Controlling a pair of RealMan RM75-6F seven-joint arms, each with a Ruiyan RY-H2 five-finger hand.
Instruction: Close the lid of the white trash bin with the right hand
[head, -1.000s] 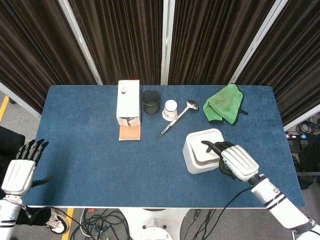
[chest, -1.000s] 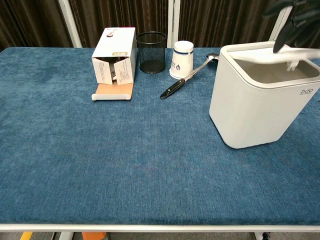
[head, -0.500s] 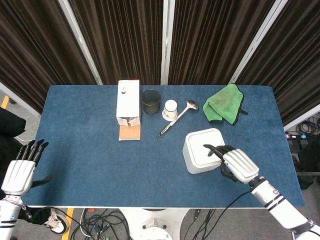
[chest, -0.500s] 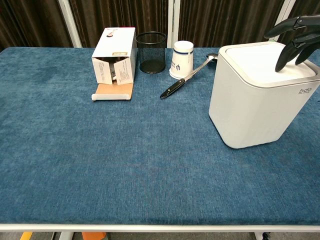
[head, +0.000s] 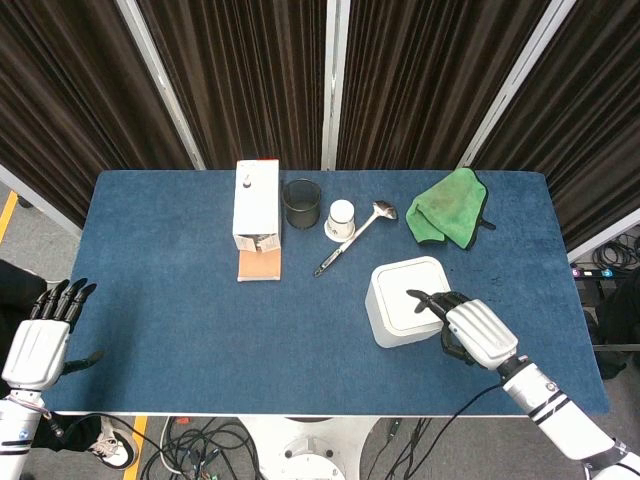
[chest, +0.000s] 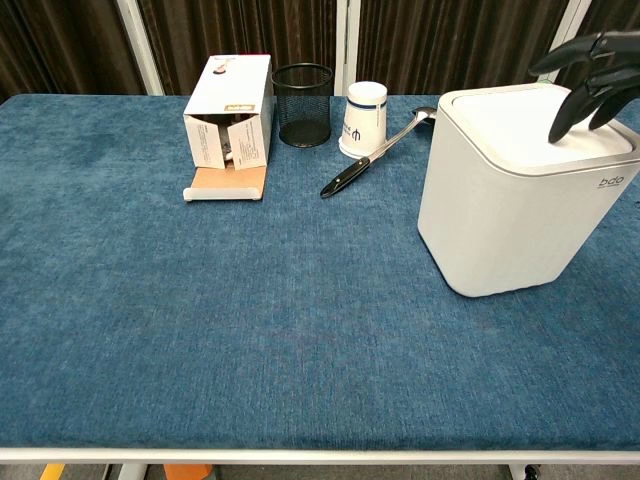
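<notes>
The white trash bin (head: 400, 300) (chest: 515, 210) stands on the right half of the blue table, its lid lying flat and level with the rim. My right hand (head: 470, 328) (chest: 592, 75) is over the bin's near right part, its dark fingertips (chest: 562, 125) spread and resting on the lid. It holds nothing. My left hand (head: 42, 338) hangs off the table's left front corner with fingers straight and apart, far from the bin.
Along the back stand a white carton (head: 256, 208) with an open flap, a black mesh cup (head: 301, 203), a white paper cup (head: 340, 219) and a ladle (head: 352, 238). A green cloth (head: 447, 206) lies at the back right.
One second ago the lid was sunk inside the bin under my right fingers. It has swung up flat and now sits level; the hand has drawn slightly back and barely moved since.
</notes>
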